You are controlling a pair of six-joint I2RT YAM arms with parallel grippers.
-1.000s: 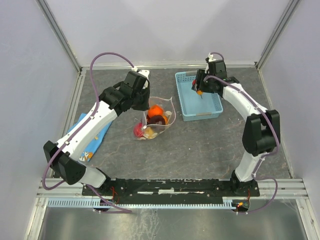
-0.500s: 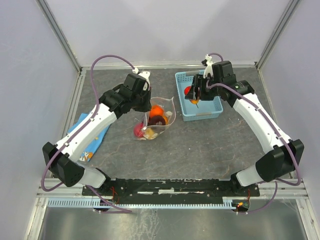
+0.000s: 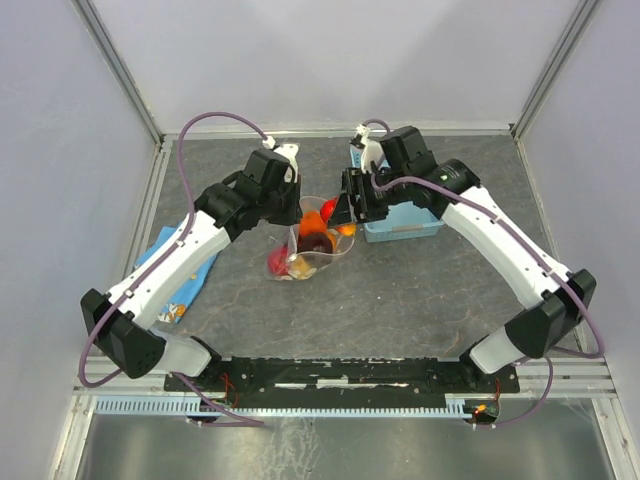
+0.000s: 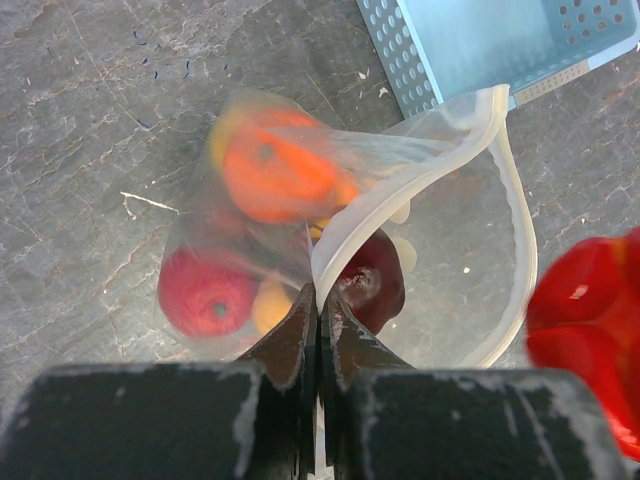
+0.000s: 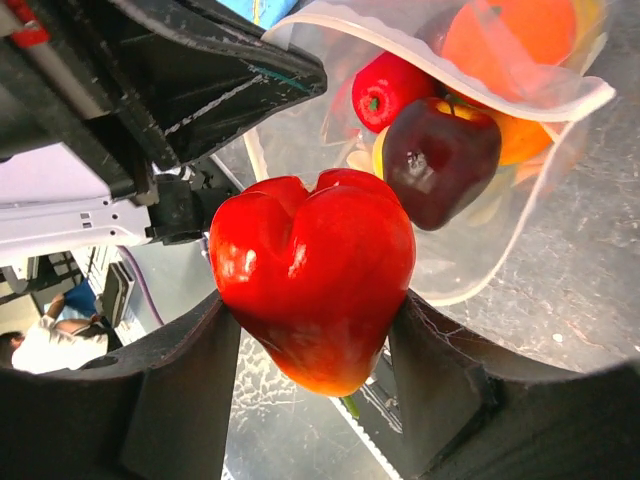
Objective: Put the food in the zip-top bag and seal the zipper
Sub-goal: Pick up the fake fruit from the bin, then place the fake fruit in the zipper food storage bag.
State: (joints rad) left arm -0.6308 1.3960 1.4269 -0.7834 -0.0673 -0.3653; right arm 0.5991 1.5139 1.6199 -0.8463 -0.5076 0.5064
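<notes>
1. While the left gripper (image 4: 318,300) stands fully closed, pinching the near rim of the bag (image 4: 450,250) at the zipper (image 4: 522,240), the mouth is held up and gaping.
2. Right gripper (image 5: 315,300): jaws roughly half spread and clamped across the flanks of a red pepper (image 5: 312,275), which hangs just above the bag's mouth.
3. Contents of the bag: an orange (image 4: 275,175), a red apple (image 4: 205,300), a maroon apple (image 4: 375,280) and some yellowish pieces, all lying at its closed end.
4. Basket (image 4: 480,40): stands just beyond the bag.
5. Pepper, as judged: hard, light, glossy and rounded, so liable to slip. The present hold across its widest part appears sound. Release should come low over the mouth, or it may glance off the rim.
6. Bag, as judged: thin, limp film that will slump if let go. The zipper strip is its stiffest part and the proper place to take hold, as at present.
7. Stage, as judged: loading under way; zipper not yet pressed shut.
</notes>
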